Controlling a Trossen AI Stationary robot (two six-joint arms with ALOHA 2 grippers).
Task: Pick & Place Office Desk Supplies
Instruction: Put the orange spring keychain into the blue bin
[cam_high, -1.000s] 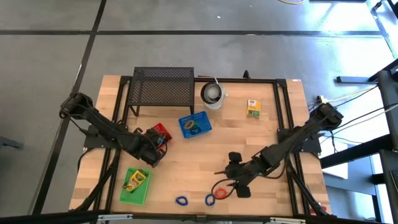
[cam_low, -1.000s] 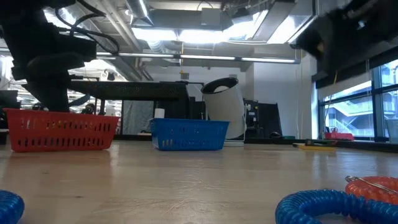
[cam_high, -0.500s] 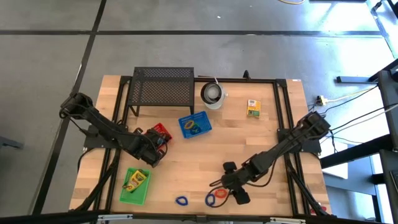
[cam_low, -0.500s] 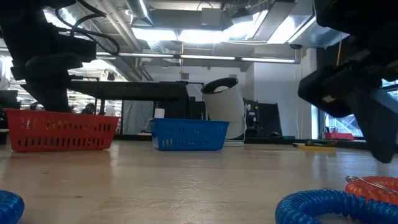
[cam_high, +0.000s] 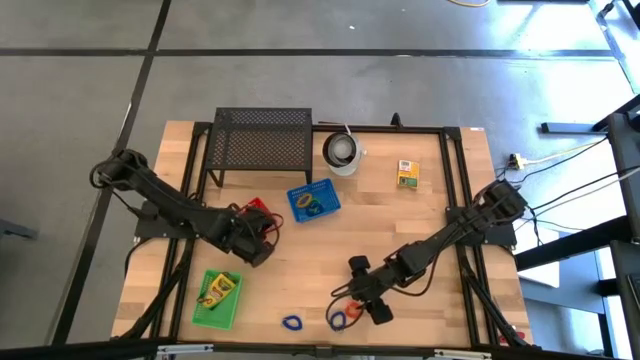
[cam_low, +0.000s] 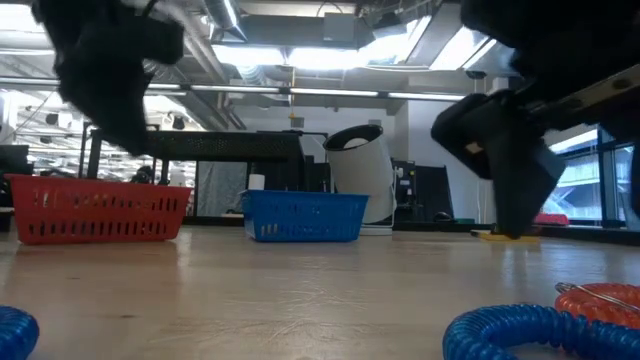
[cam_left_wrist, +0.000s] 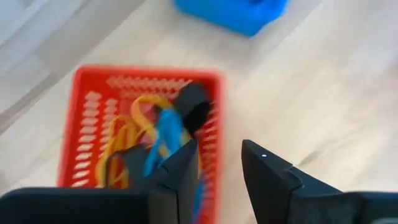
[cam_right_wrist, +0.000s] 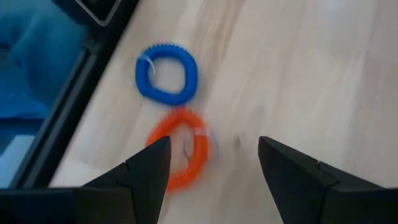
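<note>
An orange loop (cam_right_wrist: 180, 157) and a blue loop (cam_right_wrist: 166, 73) lie flat on the wood near the table's near edge. They also show in the high view, orange loop (cam_high: 346, 303) and blue loop (cam_high: 337, 320). My right gripper (cam_right_wrist: 214, 165) hovers open just above and beside the orange loop, touching nothing. A second blue loop (cam_high: 291, 323) lies farther left. My left gripper (cam_left_wrist: 217, 167) is open and empty at the right edge of the red basket (cam_left_wrist: 87, 124). That basket holds yellow, blue and black loops. One crayon box (cam_high: 407, 173) lies far right, another in the green basket (cam_high: 218, 297).
The blue basket (cam_high: 313, 202) sits mid-table. The black mesh stand (cam_high: 262, 140) and white cup (cam_high: 342, 152) stand along the far edge. Bare wood lies between the baskets and the loops. The table's near edge and its dark frame (cam_right_wrist: 74, 99) run close by the loops.
My right gripper has come down, closing in on the orange and blue loops near the near edge. My left gripper has shifted a little toward the table's right, off the red basket. The loops have stayed put.
</note>
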